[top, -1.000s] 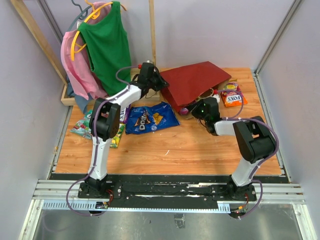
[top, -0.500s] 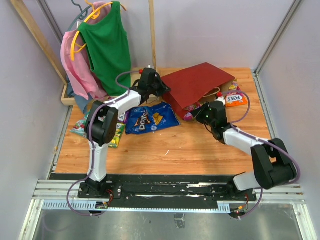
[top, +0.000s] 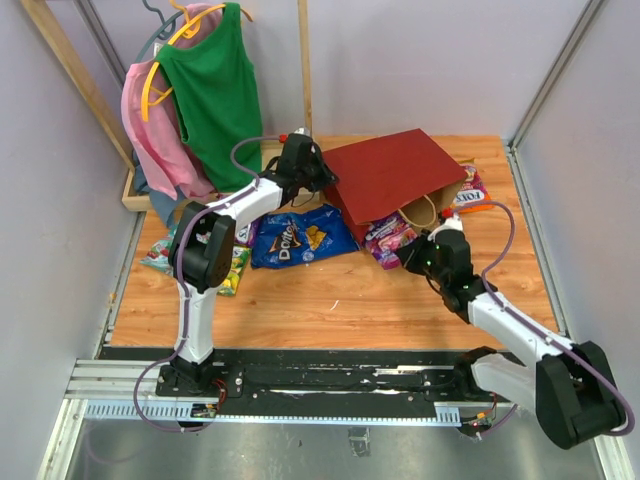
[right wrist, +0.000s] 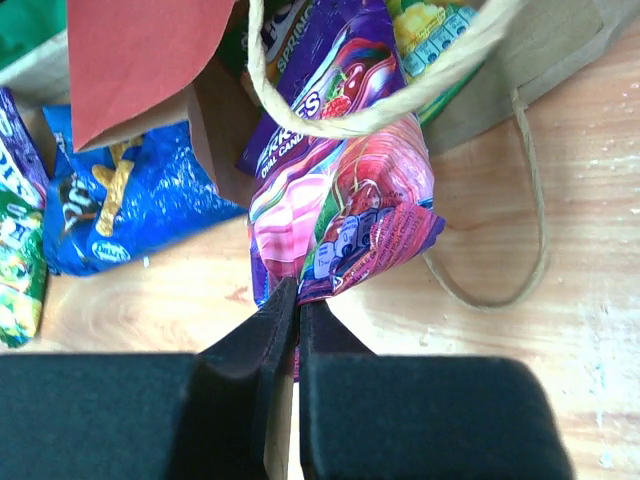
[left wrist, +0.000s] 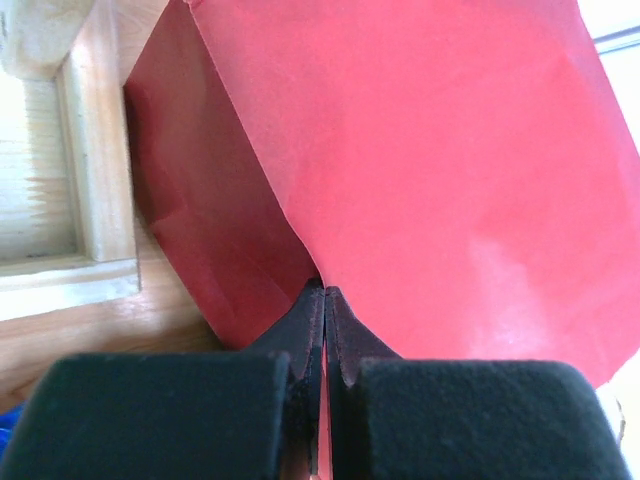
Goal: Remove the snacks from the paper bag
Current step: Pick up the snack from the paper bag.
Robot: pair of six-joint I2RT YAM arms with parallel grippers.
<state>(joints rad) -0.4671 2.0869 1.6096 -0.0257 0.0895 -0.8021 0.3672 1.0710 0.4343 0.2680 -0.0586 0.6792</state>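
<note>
The red paper bag lies on its side, its brown mouth facing the near right. My left gripper is shut on the bag's closed far-left end, and the left wrist view shows the jaws pinching the red paper. My right gripper is shut on a purple candy bag just outside the mouth. In the right wrist view the jaws clamp the corner of that purple candy bag. Further packets sit in the mouth, behind a cord handle. A blue Doritos bag lies on the table.
Green-yellow and teal packets lie at the table's left edge. An orange packet rests behind the bag's mouth. A wooden rack with green and pink garments stands at the back left. Grey walls close in both sides.
My right arm has drawn back toward the near right, pulling the purple candy bag out of the bag's mouth. My left gripper keeps its hold while the bag's end stays at about the same height.
</note>
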